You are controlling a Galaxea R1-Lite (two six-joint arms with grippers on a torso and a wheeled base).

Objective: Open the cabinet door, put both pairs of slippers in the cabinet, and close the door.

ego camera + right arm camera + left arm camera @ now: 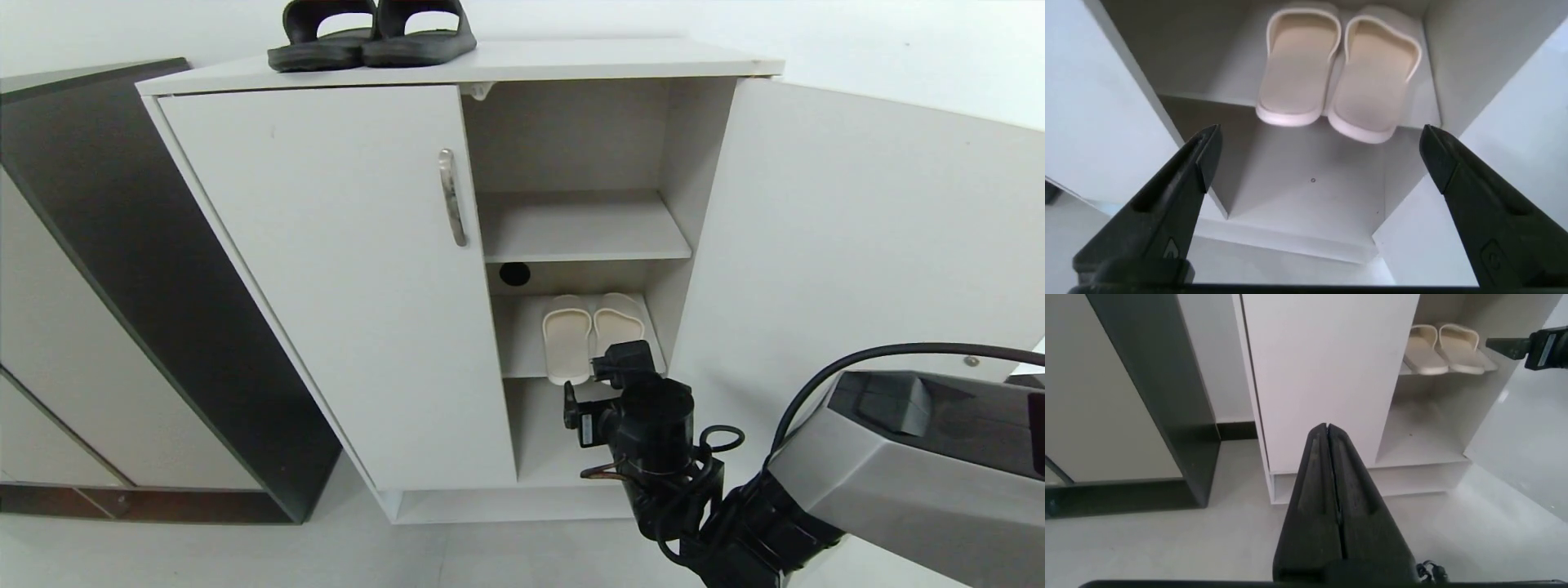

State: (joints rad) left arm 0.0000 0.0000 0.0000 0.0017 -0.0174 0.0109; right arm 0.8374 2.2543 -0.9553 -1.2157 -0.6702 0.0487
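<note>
The black slippers point(371, 37) sat side by side on the cabinet point(571, 57) top, at the upper middle of the head view. They looked light, rubbery and bendy, so I judged a pinch across the two touching straps would lift both together. The cream slippers point(592, 335) lay on the middle shelf, just beyond my right gripper point(1320, 135), which was spread wide and held nothing. My left gripper point(1327, 433) was pressed together, facing the shut left door point(343, 278). The open right door point(857, 229) crowded the right arm's side, and I reckoned the overhanging top would hinder the reach up.
</note>
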